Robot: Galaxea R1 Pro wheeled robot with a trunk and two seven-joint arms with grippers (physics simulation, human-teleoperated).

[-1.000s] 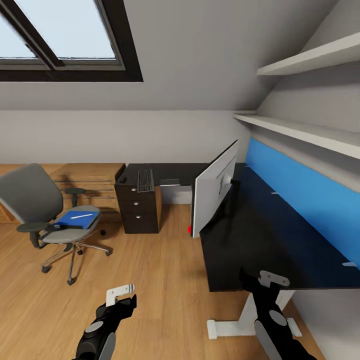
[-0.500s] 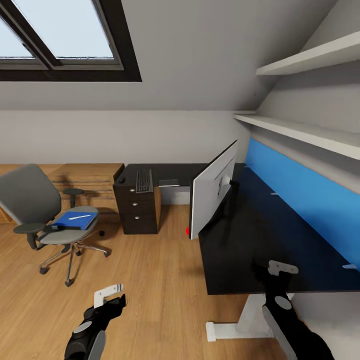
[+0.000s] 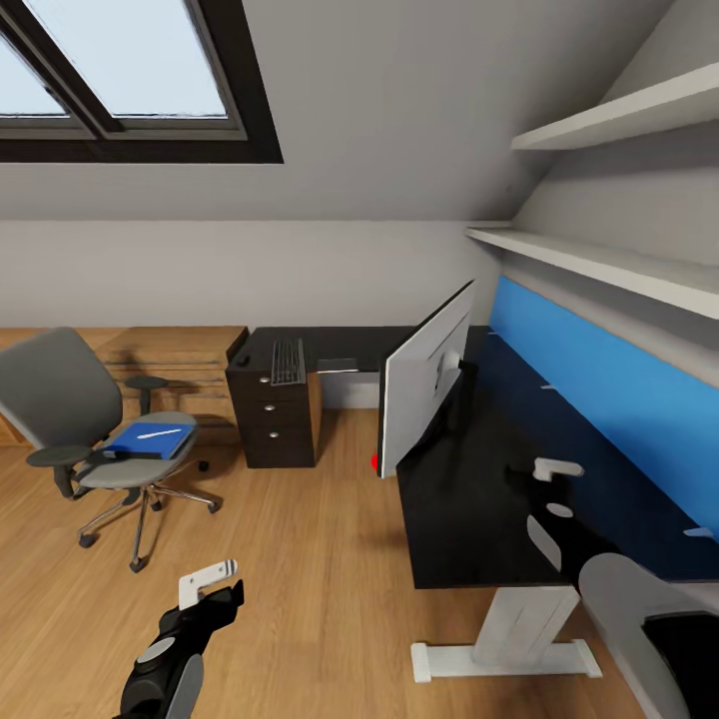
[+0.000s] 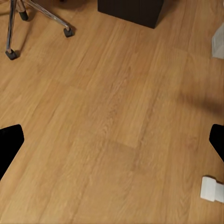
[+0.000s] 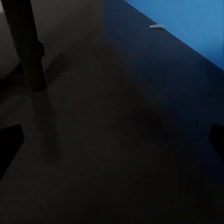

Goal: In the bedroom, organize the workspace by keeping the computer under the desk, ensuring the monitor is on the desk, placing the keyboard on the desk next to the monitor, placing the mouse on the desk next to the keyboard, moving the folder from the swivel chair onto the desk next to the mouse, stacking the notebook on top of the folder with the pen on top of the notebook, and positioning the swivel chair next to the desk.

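Folder (image 3: 148,439), bright blue, lies flat on the seat of the swivel chair (image 3: 70,409), pen (image 3: 160,433) resting on top of it. Chair stands on the wood floor (image 3: 300,559), well apart from the bench (image 3: 469,499). Monitor (image 3: 424,379) upright on the bench, silvery back toward the camera. Keyboard (image 3: 288,360) lies on the far bench wing above the black drawer unit (image 3: 272,424). Left claw (image 3: 205,589) hangs over bare floor, fingers spread, empty. Right claw (image 3: 554,474) hovers above the black benchtop, fingers apart, holding nothing.
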